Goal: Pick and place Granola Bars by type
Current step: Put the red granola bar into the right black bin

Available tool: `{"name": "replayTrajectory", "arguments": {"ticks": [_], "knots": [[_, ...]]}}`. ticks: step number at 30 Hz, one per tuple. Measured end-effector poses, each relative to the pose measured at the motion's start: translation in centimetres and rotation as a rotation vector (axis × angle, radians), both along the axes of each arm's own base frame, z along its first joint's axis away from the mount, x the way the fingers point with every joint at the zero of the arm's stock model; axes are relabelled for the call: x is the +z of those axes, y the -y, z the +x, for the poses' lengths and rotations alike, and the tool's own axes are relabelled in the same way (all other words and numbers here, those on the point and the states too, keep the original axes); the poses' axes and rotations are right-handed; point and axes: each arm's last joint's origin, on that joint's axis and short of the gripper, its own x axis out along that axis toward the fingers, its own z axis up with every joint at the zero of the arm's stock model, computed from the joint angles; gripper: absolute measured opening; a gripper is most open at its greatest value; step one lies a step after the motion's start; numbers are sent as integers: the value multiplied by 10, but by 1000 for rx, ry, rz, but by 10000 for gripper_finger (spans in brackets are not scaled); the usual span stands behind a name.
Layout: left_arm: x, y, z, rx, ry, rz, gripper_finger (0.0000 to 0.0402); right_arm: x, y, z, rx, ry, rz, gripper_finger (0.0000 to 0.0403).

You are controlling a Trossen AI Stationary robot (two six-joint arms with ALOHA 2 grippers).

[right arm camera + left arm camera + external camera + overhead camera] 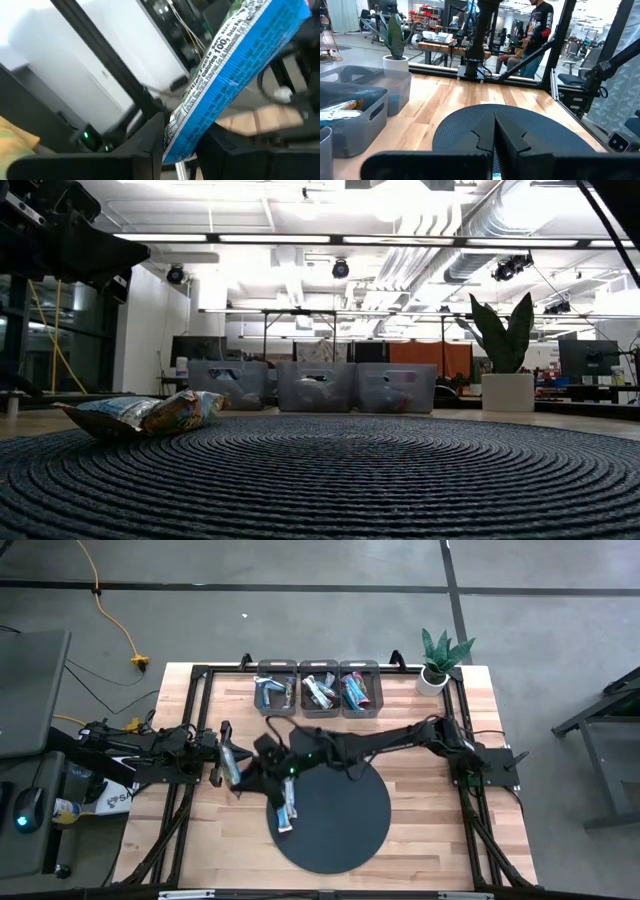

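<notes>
The right gripper (182, 145) pinches only a blue bar's (235, 75) end, so it could swing loose; I cannot tell the left gripper's (222, 755) jaw state.

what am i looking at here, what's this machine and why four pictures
It is a robot with two dark arms at a wooden table. One picture looks down from above, one looks level across the round mat, and one comes from each wrist. Three grey bins of granola bars and a potted plant stand at the far edge; some loose bars lie on the mat. The right arm's jaws are shut on a blue bar, near the left arm.
</notes>
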Motion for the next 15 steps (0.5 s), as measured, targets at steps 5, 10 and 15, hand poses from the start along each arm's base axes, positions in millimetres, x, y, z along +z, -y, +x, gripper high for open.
{"name": "replayTrajectory", "arguments": {"ticks": [5, 10, 15], "knots": [[0, 0, 0, 0, 0, 0, 1, 19, 29, -5, -24, 55, -14, 84], [0, 0, 0, 0, 0, 0, 1, 48, 62, -25, -75, 47, -79, 84], [0, 0, 0, 0, 0, 0, 1, 73, 102, -55, -170, -66, -131, 84]]}}
